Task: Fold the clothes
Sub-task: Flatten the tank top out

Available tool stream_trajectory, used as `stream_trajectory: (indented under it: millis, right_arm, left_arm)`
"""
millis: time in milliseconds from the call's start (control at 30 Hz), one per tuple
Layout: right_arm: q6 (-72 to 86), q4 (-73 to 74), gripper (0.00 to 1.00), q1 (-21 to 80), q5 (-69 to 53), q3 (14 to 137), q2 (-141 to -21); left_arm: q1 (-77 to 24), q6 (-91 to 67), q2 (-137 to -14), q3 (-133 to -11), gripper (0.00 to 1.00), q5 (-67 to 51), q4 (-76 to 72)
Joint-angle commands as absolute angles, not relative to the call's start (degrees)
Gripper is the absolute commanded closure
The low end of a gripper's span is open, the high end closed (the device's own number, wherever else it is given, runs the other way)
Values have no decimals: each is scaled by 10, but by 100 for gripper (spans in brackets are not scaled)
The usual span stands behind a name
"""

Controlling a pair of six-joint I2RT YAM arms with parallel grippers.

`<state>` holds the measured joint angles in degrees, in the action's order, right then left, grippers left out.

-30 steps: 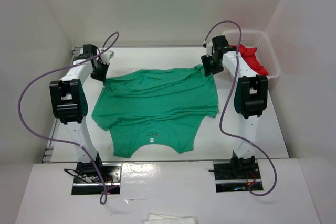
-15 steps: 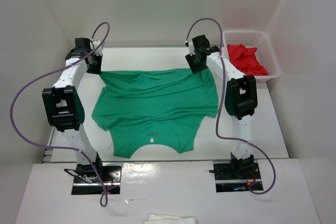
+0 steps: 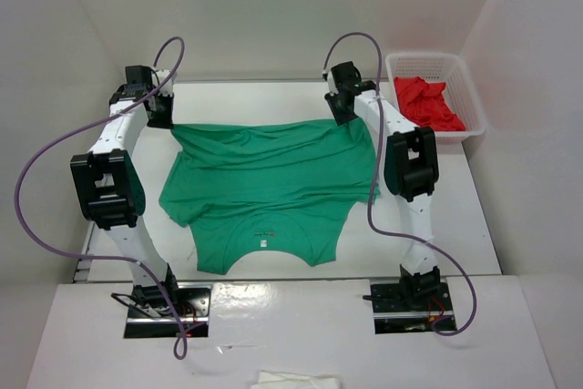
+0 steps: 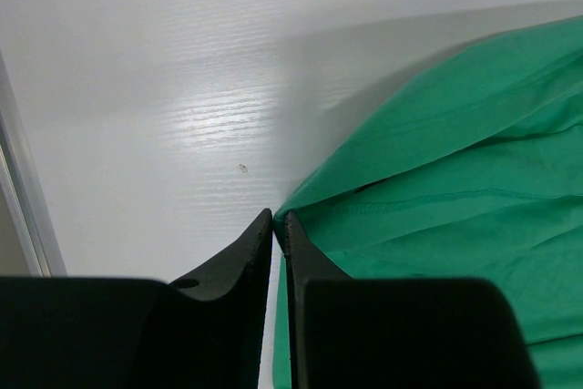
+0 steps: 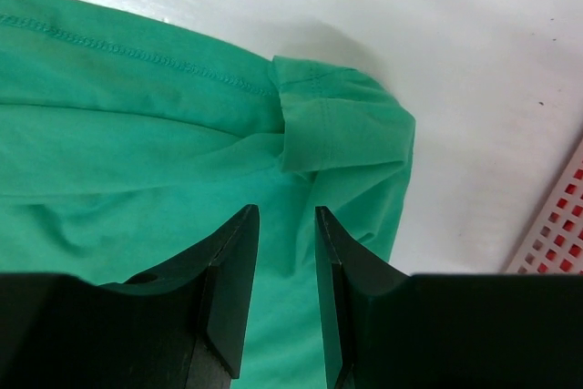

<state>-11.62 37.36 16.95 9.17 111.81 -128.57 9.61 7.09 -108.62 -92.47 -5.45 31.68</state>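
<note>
The clothes (image 3: 273, 179), a green T-shirt, lie spread on the white table with the neck and its small white label (image 3: 262, 243) toward the arm bases. My left gripper (image 3: 162, 117) is at the shirt's far left corner. In the left wrist view that gripper (image 4: 278, 218) is shut on the edge of the green fabric (image 4: 455, 161). My right gripper (image 3: 344, 114) is at the far right corner. In the right wrist view it (image 5: 287, 216) stands open just over the fabric (image 5: 137, 134), beside a folded-over corner (image 5: 337, 125).
A white basket (image 3: 472, 97) holding a red garment (image 3: 428, 102) stands at the far right, and its mesh rim (image 5: 556, 234) shows in the right wrist view. A white cloth (image 3: 296, 380) lies at the near edge. White walls enclose the table.
My left gripper rose, and the right one moved leftward away from the basket. The shirt's far hem was pulled out straight between them. The right jaws have narrowed a little.
</note>
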Motion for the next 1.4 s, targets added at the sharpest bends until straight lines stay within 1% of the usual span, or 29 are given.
stream_trajectory:
  millis: [0,400,533,567,633,667,700,800,833,933,967,1033,1133,1367]
  right_arm:
    - [-111,360,61,168,98,1155,-1296]
    - [-111,360,61,168,122,1178,-1326]
    - [-111,360,54,174,130,1195,-1326]
    - [-118,366,46,180,139,1195,-1326]
    - [-125,373,41,187,148,1214,-1326]
    - [-132,387,40,187,156,1221,-1326]
    - [-137,392,38,187,156,1227,-1326]
    - [-137,392,38,187,149,1233,-1321]
    - [-142,392,38,187,149,1233,-1321]
    - [-142,397,38,187,149,1233,-1315]
    - [-142,397,38,187,149,1233,-1315]
    - [-142,397,38,187,143,1226,-1310]
    - [-142,397,38,187,137,1207,-1297]
    - [-142,379,38,187,137,1173,-1281]
  left_arm:
    - [98,60,-1065,-925,84,-70,309]
    - [98,60,-1065,-919,84,-76,309]
    - [98,65,-1071,-919,84,-83,309]
    - [98,65,-1071,-919,84,-83,315]
    - [98,91,-1083,-919,79,-90,315]
    - [98,99,-1083,-919,72,-79,320]
    - [98,108,-1091,-919,70,-65,320]
    - [98,150,-1107,-930,61,-59,320]
    - [98,165,-1115,-930,61,-50,320]
    - [98,193,-1128,-935,55,-34,315]
    - [98,214,-1135,-935,54,-34,309]
    - [98,222,-1143,-935,50,-13,302]
    - [98,212,-1171,-948,50,-8,315]
    - [98,141,-1223,-1000,50,-66,358]
